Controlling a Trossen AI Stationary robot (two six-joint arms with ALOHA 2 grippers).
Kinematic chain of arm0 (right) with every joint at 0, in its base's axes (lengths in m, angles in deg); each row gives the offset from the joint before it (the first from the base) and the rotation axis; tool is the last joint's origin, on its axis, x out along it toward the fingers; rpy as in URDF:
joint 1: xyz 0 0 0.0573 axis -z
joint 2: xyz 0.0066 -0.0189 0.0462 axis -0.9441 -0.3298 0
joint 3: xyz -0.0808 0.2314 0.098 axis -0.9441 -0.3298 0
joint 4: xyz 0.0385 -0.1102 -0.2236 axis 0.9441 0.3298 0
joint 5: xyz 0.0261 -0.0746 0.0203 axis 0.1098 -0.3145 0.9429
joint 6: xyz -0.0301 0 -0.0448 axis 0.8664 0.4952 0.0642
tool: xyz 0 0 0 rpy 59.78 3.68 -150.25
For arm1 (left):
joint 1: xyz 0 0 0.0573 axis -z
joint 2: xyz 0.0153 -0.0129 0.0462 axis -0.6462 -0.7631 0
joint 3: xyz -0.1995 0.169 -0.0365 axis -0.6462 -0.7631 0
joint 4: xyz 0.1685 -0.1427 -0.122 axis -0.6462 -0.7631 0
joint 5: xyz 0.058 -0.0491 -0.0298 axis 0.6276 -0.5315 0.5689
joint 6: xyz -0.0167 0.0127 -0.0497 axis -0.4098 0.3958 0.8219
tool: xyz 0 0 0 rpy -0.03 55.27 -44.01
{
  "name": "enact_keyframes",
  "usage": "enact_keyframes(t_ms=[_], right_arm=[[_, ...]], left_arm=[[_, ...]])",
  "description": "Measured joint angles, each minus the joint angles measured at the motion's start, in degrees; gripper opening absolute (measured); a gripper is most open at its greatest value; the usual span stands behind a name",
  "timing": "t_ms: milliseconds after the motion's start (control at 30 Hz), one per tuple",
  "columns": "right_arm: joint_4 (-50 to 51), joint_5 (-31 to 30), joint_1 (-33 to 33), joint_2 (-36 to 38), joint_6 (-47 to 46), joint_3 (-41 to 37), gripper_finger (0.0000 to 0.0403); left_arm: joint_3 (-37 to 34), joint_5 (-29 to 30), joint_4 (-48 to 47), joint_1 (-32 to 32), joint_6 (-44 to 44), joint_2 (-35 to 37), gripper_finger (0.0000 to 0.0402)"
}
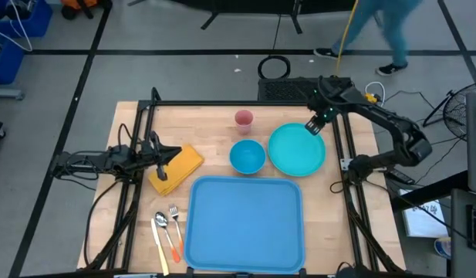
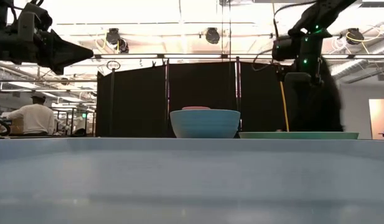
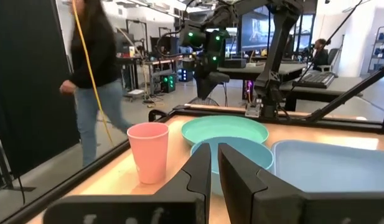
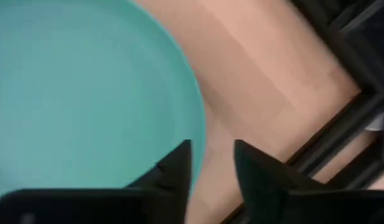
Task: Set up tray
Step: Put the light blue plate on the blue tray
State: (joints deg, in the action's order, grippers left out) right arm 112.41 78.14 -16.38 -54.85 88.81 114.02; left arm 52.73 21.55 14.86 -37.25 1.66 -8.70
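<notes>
Barely begun: tray [image 1: 245,224] lying empty at the worktop's near edge, with plate [image 1: 297,149], bowl [image 1: 247,156], cup [image 1: 244,118], napkin [image 1: 176,168] and cutlery [image 1: 167,228] all outside it. Right claw [image 1: 315,126] slightly spread over the plate's rim; left claw [image 1: 155,150], narrowly parted, above the napkin.

Teal plate [image 1: 297,149] at table's right, blue bowl [image 1: 247,156] just beside it, pink cup [image 1: 244,119] behind the bowl. Yellow cloth [image 1: 177,169] left; spoon [image 1: 160,232], fork [image 1: 175,222] near front-left corner. A person [image 1: 376,31] walks beyond the table.
</notes>
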Motion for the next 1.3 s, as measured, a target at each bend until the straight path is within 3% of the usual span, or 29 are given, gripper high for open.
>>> enact_keyframes(t_ms=[233, 400, 700, 1300], right_arm=[[-2.81, -0.95, 1.18, -3.74, 4.07, 0.00, 0.0270], [-6.42, -0.71, 1.18, -6.49, 4.34, 0.00, 0.0309], [-7.22, 0.95, 1.18, -11.98, 3.84, -0.02, 0.0305], [-7.70, 0.93, 1.24, -22.11, 3.32, 0.07, 0.0249]], left_arm=[[0.00, 0.05, -2.55, 0.00, -0.02, 0.00, 0.0035], [0.04, 0.09, -2.94, 0.00, 0.04, 0.00, 0.0035], [0.07, 1.60, -3.01, -0.04, 0.00, 0.00, 0.0035], [0.07, 1.66, -3.14, -0.04, -1.33, 0.00, 0.0035]])
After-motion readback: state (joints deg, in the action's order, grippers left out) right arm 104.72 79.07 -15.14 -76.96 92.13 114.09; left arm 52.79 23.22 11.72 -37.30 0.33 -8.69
